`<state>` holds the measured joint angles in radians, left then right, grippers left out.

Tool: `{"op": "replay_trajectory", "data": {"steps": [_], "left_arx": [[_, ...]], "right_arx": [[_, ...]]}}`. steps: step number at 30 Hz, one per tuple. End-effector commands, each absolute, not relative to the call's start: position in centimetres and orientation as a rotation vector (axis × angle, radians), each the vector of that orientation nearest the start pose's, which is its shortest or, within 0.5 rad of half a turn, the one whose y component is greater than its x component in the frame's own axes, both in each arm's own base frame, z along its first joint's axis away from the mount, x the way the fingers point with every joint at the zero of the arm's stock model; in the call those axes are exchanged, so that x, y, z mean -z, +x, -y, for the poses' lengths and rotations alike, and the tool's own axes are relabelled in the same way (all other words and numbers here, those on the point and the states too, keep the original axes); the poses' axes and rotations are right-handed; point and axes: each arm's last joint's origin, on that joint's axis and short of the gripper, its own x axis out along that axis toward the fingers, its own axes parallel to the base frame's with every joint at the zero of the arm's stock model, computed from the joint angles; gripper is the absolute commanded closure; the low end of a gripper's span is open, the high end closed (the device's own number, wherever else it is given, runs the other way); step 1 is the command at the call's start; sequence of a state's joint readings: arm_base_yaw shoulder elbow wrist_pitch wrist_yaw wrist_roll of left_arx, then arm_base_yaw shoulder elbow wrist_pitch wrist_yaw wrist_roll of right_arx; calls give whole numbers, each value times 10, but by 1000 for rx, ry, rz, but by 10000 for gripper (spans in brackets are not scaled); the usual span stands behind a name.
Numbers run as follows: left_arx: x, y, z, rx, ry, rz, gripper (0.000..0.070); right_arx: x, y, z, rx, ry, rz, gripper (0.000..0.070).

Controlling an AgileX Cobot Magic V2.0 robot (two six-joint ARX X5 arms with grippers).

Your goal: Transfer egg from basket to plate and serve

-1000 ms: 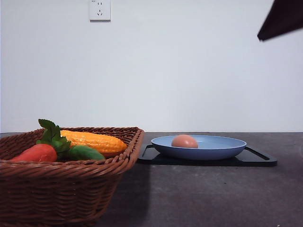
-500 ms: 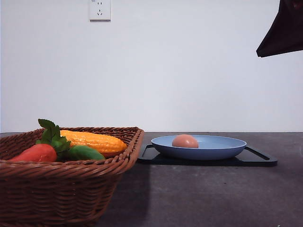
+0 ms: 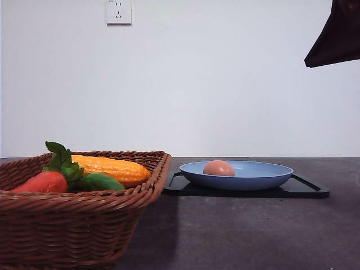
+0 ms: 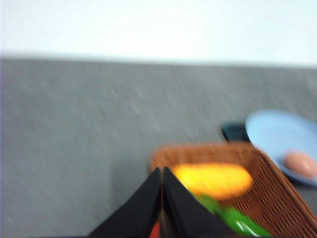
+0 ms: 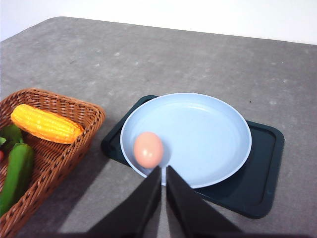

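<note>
Egg [image 5: 148, 149] at plate [image 5: 208, 134] rim nearest basket [image 5: 59, 153], just beyond right gripper [image 5: 163, 171], fingers pressed together, empty.

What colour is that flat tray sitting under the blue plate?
The tray is black, perhaps very dark teal; the right wrist view shows it best.

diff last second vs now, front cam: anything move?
The dark arm part at the upper right came further down and into frame early in that second, then held. The egg sits in the blue plate, shifted only a hair if at all. Nothing grasped or released. Basket, its vegetables and the black tray are unchanged.
</note>
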<state>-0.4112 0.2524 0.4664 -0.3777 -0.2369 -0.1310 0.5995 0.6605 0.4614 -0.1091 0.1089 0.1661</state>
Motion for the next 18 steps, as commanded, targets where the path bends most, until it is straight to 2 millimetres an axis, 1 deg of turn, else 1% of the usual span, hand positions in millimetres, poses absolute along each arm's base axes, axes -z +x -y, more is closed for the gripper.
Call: {"op": "replay_trajectory", "data": {"steps": [1, 4, 7, 11, 18], "left_arx": [[-266, 77, 22, 129, -25, -116, 700], [-258, 72, 12, 27, -40, -81, 700], [-242, 71, 6, -46, -49, -75, 700], [-216, 75, 2, -65, -57, -82, 700], [-173, 91, 0, -58, -127, -107, 700]], "right_arx": [[-251, 131, -87, -463, 74, -318, 700], [-250, 131, -87, -463, 74, -318, 700], [-251, 131, -87, -463, 74, -318, 700], [-250, 131, -87, -463, 74, -318, 700], [-251, 131, -87, -463, 74, -318, 700]]}}
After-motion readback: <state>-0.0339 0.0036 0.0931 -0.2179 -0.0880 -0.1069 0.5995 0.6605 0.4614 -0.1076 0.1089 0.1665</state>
